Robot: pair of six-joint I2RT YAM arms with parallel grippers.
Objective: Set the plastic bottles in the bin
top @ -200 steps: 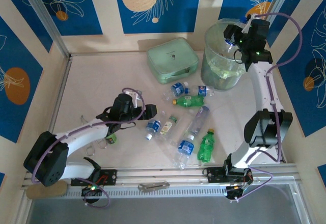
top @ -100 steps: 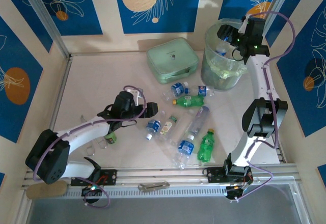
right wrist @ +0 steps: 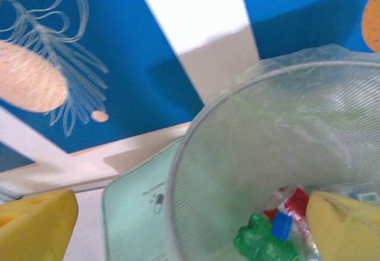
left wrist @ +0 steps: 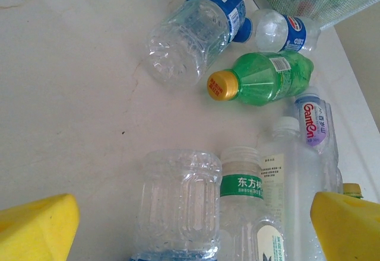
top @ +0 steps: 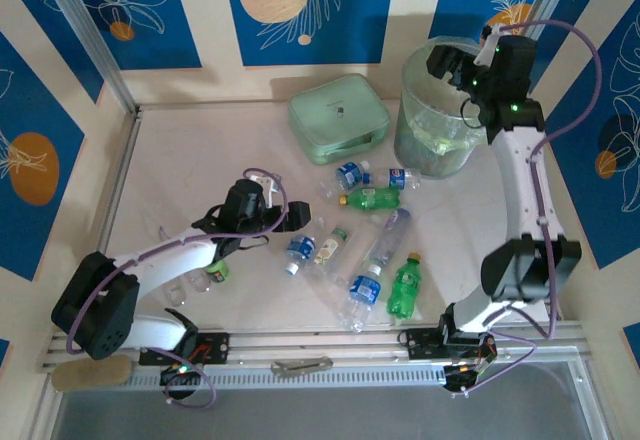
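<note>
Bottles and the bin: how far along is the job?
Done: a few bottles lie in the bin, a green one and a red-labelled one among them. In hand: nothing; the right end effector hangs open over the bin, the left end effector is open above loose bottles. Left: at least eight loose bottles on the table.

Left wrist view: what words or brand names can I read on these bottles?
"Ganten" on the white-labelled bottle.
"东方树" on the green-banded bottle.
The blue-labelled bottle, the green bottle and its yellow cap: print too small or blurred to read.
</note>
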